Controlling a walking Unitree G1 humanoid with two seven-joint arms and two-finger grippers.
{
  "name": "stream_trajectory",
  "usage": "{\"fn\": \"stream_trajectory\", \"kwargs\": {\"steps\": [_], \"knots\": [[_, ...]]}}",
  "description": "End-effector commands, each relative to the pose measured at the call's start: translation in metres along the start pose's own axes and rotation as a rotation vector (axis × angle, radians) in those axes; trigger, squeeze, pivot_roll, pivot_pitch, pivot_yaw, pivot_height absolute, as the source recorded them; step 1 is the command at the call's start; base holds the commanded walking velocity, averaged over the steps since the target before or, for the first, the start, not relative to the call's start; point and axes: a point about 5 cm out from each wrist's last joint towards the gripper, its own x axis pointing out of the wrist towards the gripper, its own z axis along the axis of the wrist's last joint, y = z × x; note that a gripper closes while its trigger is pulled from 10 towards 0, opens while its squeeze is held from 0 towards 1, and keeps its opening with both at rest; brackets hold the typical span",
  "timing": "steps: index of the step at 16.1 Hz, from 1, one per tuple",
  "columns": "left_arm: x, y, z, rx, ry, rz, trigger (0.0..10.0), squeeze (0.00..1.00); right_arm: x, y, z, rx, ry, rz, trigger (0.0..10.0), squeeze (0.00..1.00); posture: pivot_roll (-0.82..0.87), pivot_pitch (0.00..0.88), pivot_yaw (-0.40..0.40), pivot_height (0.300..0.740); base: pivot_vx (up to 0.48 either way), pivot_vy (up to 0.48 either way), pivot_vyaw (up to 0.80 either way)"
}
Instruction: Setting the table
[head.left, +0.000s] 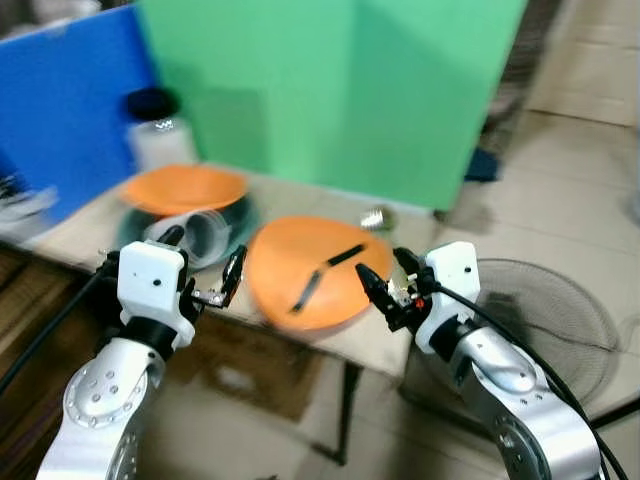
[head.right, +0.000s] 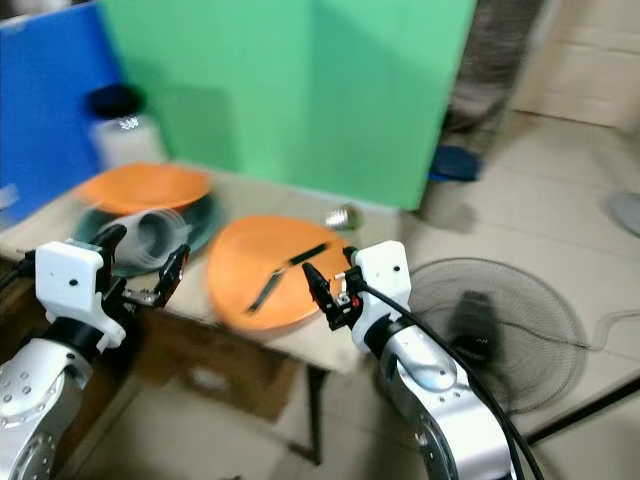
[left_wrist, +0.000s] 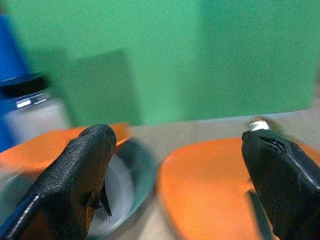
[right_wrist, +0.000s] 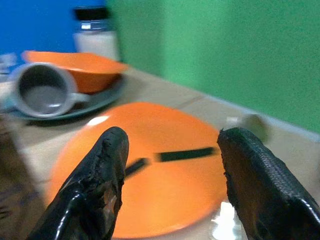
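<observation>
Broadly, left eye view: a table (head.left: 90, 225) before green and blue boards carries an orange plate (head.left: 310, 270) with two dark strips (head.left: 328, 272) lying on it, an orange bowl (head.left: 185, 188) on a teal plate (head.left: 240, 215), a grey mug (head.left: 200, 235) on its side, and a white jar (head.left: 160, 135) with a black lid.
Left gripper (head.left: 205, 265): held at the table's near edge by the mug, fingers spread, nothing held.
Right gripper (head.left: 385, 275): at the orange plate's right rim, fingers apart, empty.
Right eye view: a floor fan (head.right: 505, 325) lies on the tiles right of the table.
Left wrist view: a small silvery object (left_wrist: 259, 124) sits beyond the orange plate.
Right wrist view: the mug's open mouth faces the camera, and the dark strips lie between the two fingertips (right_wrist: 112, 150).
</observation>
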Motion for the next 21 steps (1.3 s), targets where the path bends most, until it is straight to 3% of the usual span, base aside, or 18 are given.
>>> {"fn": "stream_trajectory", "kwargs": {"steps": [1,8,9,11,12,15,17,21], "knots": [[0.001,-0.008,-0.001,-0.006,0.007,-0.06,10.0,0.0,-0.001,-0.007,-0.001,-0.006,0.009,-0.036,10.0,0.0,0.19,0.0,0.03,0.74,0.341,0.0,0.0],[0.007,-0.012,-0.004,0.0,0.018,-0.188,10.0,0.0,0.001,-0.012,-0.001,0.063,0.017,-0.064,10.0,0.0,0.17,0.0,0.043,0.74,0.241,0.0,0.0],[0.008,-0.02,-0.018,0.067,0.099,-0.319,10.0,0.0,0.004,-0.009,-0.001,0.098,0.029,0.0,10.0,0.0,0.17,0.0,0.043,0.74,0.0,0.0,0.0],[0.007,-0.02,-0.029,0.121,0.164,-0.368,10.0,0.0,0.009,-0.006,-0.002,0.1,0.044,0.061,10.0,0.0,0.16,0.0,0.05,0.74,0.0,0.0,0.0],[0.004,-0.013,-0.037,0.132,0.211,-0.349,10.0,0.0,0.014,-0.007,-0.004,0.093,0.063,0.077,10.0,0.0,0.15,0.0,0.056,0.74,0.0,0.0,0.0],[-0.002,0.002,-0.042,0.1,0.222,-0.32,10.0,0.0,0.025,-0.012,-0.005,0.091,0.077,0.106,10.0,0.0,0.16,0.0,0.053,0.74,0.0,0.0,0.0],[-0.005,0.004,-0.051,0.056,0.234,-0.365,10.0,0.0,0.031,-0.012,-0.009,0.035,0.12,0.167,10.0,0.0,0.17,0.0,0.04,0.74,0.0,0.0,0.0],[-0.012,0.021,-0.077,0.08,0.34,-0.357,10.0,0.0,0.039,-0.011,-0.01,-0.015,0.135,0.225,10.0,0.0,0.16,0.0,0.046,0.74,0.0,0.0,0.0]]}}
